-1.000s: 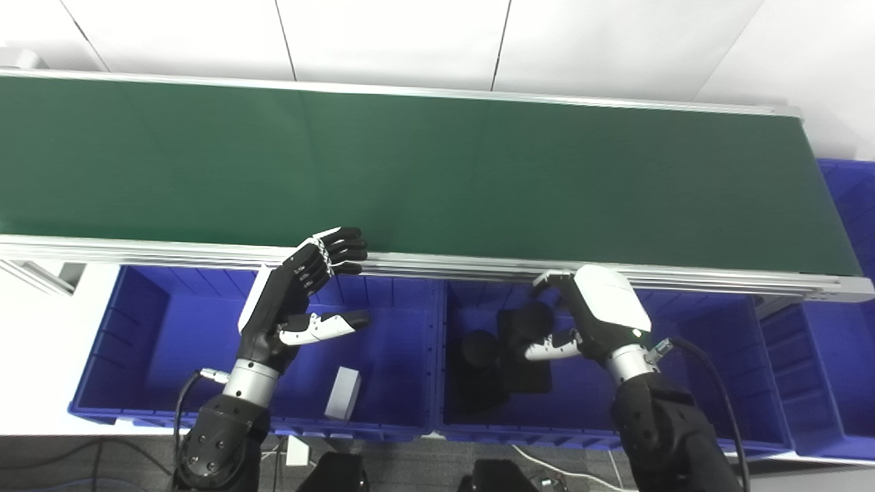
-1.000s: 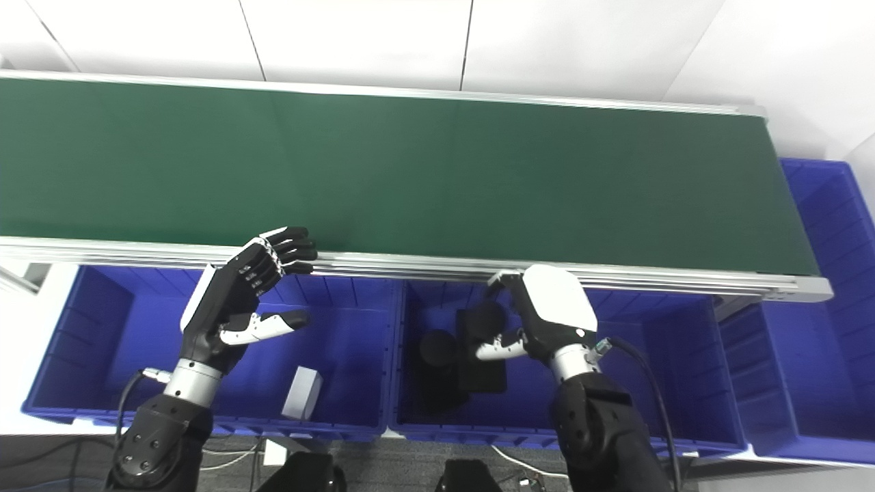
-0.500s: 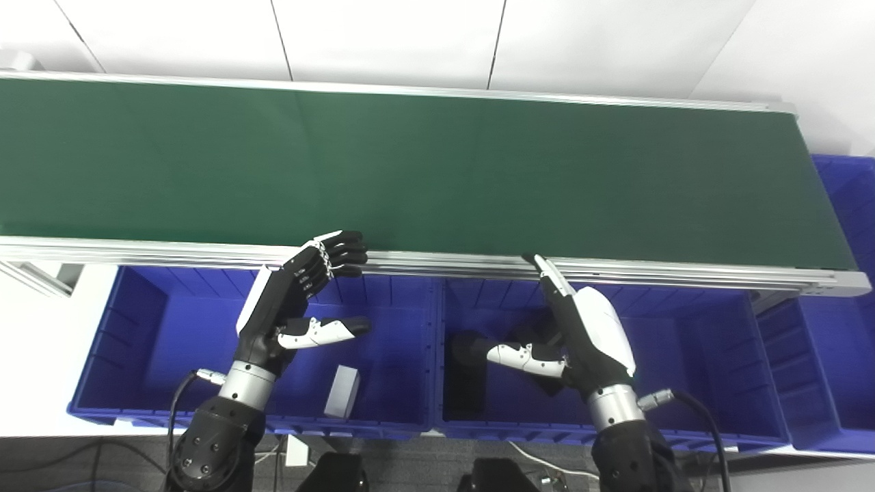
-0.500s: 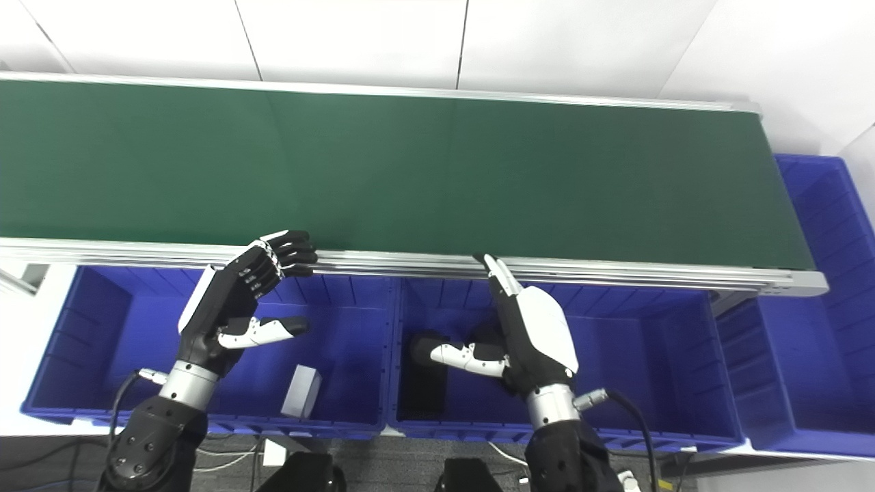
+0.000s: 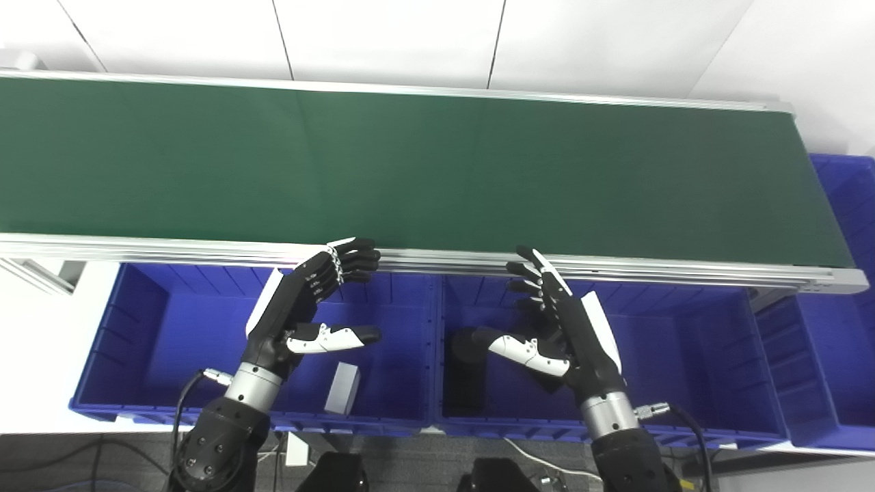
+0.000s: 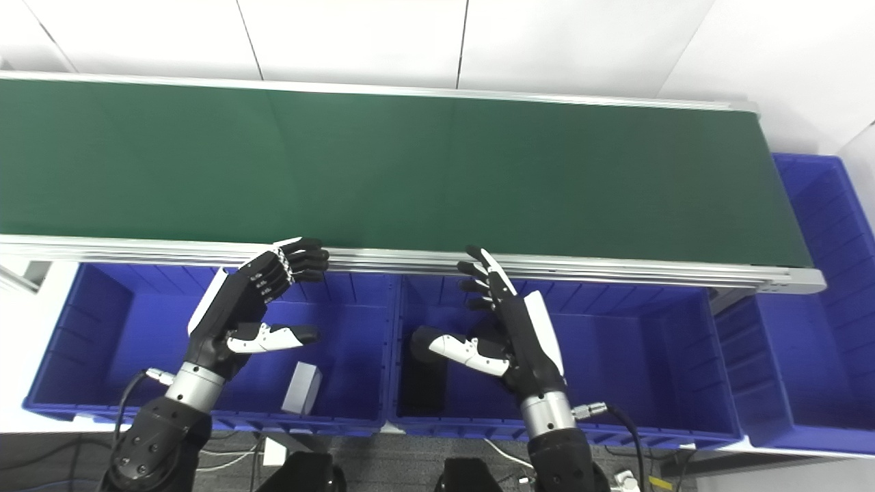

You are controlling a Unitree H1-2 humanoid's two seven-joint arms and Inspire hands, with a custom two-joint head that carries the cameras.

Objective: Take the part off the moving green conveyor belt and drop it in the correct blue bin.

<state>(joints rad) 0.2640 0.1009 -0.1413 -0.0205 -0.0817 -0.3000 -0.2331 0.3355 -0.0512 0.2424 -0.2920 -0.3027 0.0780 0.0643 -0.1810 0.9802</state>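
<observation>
Now, with the belt [image 5: 437, 171] bare, both hands, left [image 5: 301, 307] and right [image 5: 567, 328], empty and spread, best wait just below its rim.

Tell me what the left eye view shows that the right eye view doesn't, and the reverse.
Only the left eye view: more of the slanted metal strut left of the bins, and little else.

Only the right eye view: the end bin past the belt's end, seen nearly to its right wall. The left eye view cuts it off.

Both: the green belt with no part on it, the left hand and right hand open over the bins, a white box in the left bin, and dark parts in the middle bin.
</observation>
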